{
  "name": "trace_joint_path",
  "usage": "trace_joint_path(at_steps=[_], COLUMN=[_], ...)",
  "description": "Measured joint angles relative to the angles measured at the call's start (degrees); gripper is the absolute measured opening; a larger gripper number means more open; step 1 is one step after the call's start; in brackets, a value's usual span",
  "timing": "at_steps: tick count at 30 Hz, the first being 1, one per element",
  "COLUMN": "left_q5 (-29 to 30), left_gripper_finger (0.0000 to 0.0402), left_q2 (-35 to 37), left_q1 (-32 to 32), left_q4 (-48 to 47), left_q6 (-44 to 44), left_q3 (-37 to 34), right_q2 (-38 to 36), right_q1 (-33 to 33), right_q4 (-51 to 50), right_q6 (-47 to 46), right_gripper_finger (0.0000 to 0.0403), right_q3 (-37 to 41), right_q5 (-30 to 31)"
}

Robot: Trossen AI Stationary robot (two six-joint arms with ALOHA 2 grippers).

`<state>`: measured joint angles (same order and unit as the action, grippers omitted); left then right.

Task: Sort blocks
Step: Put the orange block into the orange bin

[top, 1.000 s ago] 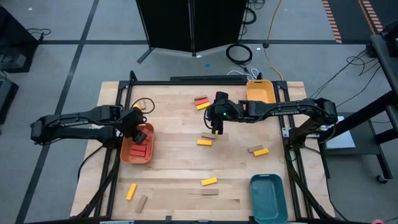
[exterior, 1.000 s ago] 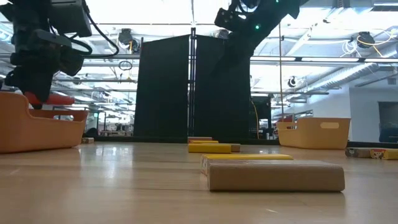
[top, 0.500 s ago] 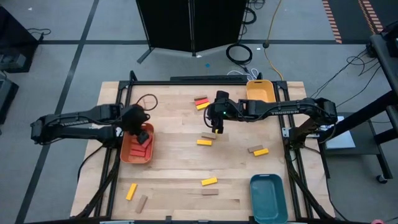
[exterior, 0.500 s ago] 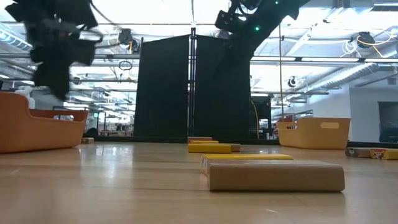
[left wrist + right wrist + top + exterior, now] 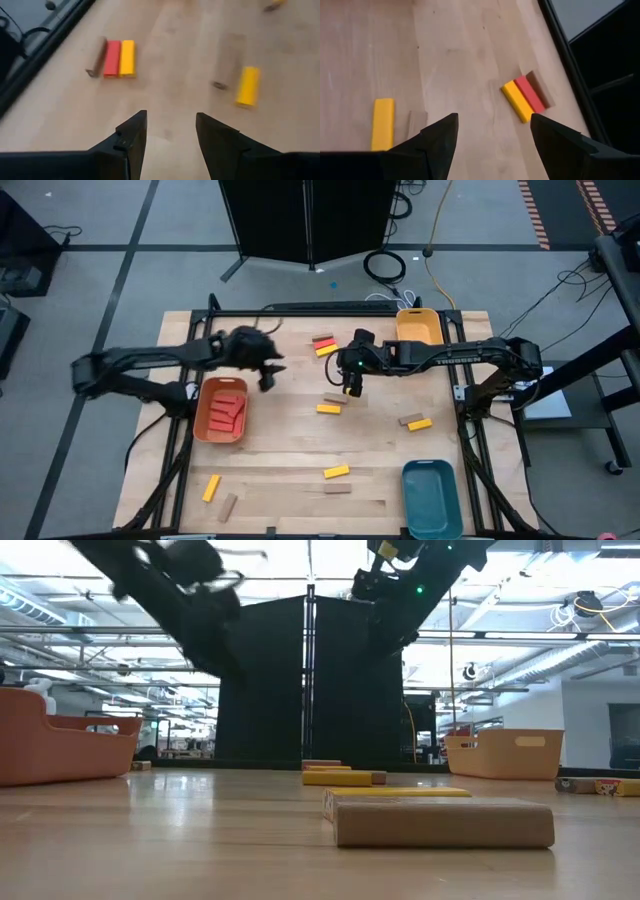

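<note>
I see a pale wood-grain surface (image 5: 290, 430), red flat wooden bars (image 5: 226, 410) inside an orange plastic tray (image 5: 203, 420), a yellow tray (image 5: 419, 328), a teal tray (image 5: 432, 498), and scattered yellow flat bars (image 5: 336, 472). Both claws are black.

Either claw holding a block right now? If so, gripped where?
No. The left claw and right claw are both open and empty, above the bare table; nothing sits between their fingers.
</note>
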<state>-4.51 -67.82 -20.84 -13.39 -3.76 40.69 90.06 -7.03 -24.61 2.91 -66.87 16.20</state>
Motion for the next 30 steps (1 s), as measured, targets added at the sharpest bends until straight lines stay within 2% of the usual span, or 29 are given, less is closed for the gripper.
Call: trace_joint_path(at_steps=[6,14,20,30], left_q5=[1.9,1.6,1.5,0.1], left_gripper_finger=[0.0166,0.0167,0.0167,0.0167], left_q2=[-18.8,-37.7,-44.2,-47.4], left_q1=[-6.8,-9.5,-9.5,-9.5], left_q4=[10.7,10.8,6.3,3.4], left_q6=[-3.1,-5.8,-6.1,-7.7], left_q3=[8.0,21.0,28.2,32.1], right_q2=[0.0,0.0,0.0,0.0], right_q1=[0.0,0.8,2.1,4.2], right_q4=[-3.7,-8.3,-8.3,-8.6], right_q6=[-5.8,-12.2,-11.8,-11.7], right_gripper_finger=[0.0242,0.0242,0.0242,0.0242], right_q3=[0.0,0.0,0.0,0.0], right_q5=[0.0,0.5,0.5,0.5])
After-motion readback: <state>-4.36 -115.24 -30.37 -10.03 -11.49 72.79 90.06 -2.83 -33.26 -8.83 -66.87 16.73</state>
